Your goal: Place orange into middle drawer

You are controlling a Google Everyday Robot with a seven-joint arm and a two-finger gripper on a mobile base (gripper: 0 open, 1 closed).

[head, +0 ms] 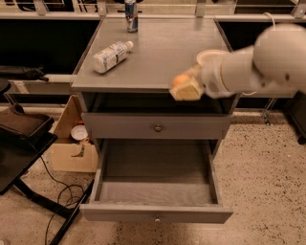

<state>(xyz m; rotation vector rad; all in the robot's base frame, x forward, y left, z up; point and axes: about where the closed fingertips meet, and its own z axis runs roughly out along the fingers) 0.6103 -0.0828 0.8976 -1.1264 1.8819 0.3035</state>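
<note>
My gripper (185,88) is shut on the orange (180,79), a small round fruit showing at the top of the cream-coloured fingers. It hangs in front of the cabinet's front edge, above the middle drawer (155,191). That drawer is pulled wide open and nothing shows inside it. Its front with the small knob (157,219) faces me. Another knobbed drawer front (158,128) sits just above it. My white arm (258,67) reaches in from the right.
On the cabinet top (158,48) lie a plastic bottle (111,56) on its side, a can (130,9) at the back, and a cream bowl (209,56) partly behind my arm. A cardboard box (71,143) and a black stand (21,139) are at the left.
</note>
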